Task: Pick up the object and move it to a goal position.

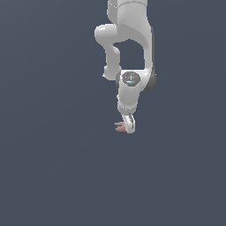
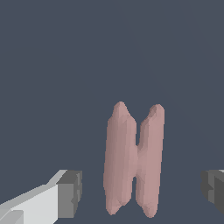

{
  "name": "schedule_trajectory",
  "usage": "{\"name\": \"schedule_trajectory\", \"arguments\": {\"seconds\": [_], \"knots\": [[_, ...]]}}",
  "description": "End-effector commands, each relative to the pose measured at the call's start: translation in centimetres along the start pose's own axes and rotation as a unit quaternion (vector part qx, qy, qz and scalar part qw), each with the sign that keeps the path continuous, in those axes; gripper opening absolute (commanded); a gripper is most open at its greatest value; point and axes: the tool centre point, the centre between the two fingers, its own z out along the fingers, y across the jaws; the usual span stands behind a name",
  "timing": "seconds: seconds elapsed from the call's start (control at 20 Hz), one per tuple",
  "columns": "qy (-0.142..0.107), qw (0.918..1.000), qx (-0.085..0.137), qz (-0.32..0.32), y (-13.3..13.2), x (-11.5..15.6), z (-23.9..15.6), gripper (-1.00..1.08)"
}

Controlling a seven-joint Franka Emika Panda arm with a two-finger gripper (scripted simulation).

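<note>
In the exterior view, the white arm [image 1: 129, 48] is reaching down from the top edge of the picture over a plain dark grey-blue floor [image 1: 53, 167]. The gripper [image 1: 128, 125] is pointing downward at its end, and the object [image 1: 119, 126], a small pinkish-red thing, is showing just beside the fingertips on the exterior view's left (partly hidden behind the white finger). No edge of the floor is showing, so the spot cannot be placed more closely.

In the wrist view, the object [image 2: 133, 162] is appearing as two long pink lobes joined along the middle, lying on the floor between the two grey pads [image 2: 70, 194]. The jaws are standing spread apart, with a clear gap between each pad and the object, so nothing is being gripped.
</note>
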Motion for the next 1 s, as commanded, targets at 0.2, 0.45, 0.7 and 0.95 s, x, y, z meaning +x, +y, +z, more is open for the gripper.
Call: {"name": "schedule_trajectory", "arguments": {"seconds": [0.2, 0.45, 0.7, 0.95], "knots": [[0.002, 0.9995, 0.0, 0.033, 0.4, -0.3, 0.4, 1.0], [0.002, 0.9994, 0.0, 0.036, 0.4, -0.3, 0.4, 1.0], [0.002, 0.9993, 0.0, 0.036, 0.5, -0.4, 1.2, 1.0], [0.002, 0.9993, 0.0, 0.038, 0.5, -0.3, 3.5, 1.0]]}}
